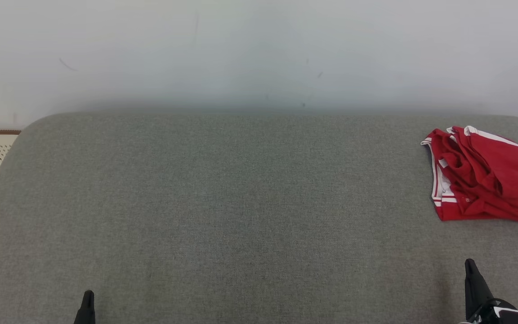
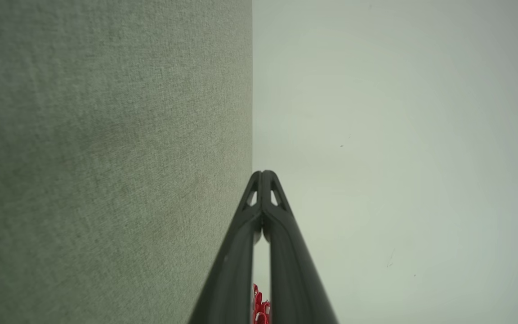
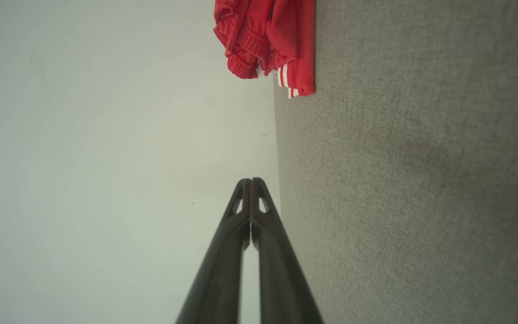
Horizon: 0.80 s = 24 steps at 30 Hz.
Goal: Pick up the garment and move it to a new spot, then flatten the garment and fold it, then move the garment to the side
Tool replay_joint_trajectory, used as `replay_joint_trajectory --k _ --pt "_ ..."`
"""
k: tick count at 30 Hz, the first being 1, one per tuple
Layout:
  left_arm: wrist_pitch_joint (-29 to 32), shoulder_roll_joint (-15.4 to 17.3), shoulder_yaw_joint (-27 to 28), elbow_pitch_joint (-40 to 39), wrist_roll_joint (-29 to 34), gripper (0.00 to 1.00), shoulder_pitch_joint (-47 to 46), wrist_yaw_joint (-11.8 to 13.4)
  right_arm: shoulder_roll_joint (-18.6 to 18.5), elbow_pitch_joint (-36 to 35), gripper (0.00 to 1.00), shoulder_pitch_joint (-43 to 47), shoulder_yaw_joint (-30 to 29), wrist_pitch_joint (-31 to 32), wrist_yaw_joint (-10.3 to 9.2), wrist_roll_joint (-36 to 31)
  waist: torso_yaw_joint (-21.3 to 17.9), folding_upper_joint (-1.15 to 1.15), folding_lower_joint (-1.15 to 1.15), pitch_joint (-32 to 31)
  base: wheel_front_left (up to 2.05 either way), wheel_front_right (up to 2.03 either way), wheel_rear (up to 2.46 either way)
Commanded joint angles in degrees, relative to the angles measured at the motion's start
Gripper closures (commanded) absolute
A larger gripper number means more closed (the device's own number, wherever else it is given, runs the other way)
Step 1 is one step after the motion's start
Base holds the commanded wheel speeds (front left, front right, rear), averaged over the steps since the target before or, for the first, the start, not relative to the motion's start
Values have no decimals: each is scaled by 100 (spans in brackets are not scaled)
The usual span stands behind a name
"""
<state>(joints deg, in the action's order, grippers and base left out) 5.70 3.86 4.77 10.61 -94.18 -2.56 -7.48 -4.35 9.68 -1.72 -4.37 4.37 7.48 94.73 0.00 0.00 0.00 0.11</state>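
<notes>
A rumpled red garment (image 1: 484, 175) with white stripes lies at the far right of the grey padded surface (image 1: 241, 202), cut off by the head view's right edge. The right claw (image 1: 470, 270), fingers pressed together and holding nothing, sits near the front edge almost straight below it, with bare fabric between them. The left claw (image 1: 88, 299), likewise closed and empty, is well apart across the surface. The bundle lies ahead of the right claw, its striped edge facing the middle, so the right arm looks better placed for any reach.
</notes>
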Motion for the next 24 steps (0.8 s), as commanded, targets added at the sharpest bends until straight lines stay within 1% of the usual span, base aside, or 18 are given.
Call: replay_joint_trajectory --k 1,24 --pt "21 12 21 15 44 100 -36 -22 1 -2 100 -14 -9 20 2 -58 0 0 0 0 0 0 0" --pt "46 -15 57 18 57 100 -40 -22 34 1 100 -19 -51 60 2 -79 0 0 0 0 0 0 0"
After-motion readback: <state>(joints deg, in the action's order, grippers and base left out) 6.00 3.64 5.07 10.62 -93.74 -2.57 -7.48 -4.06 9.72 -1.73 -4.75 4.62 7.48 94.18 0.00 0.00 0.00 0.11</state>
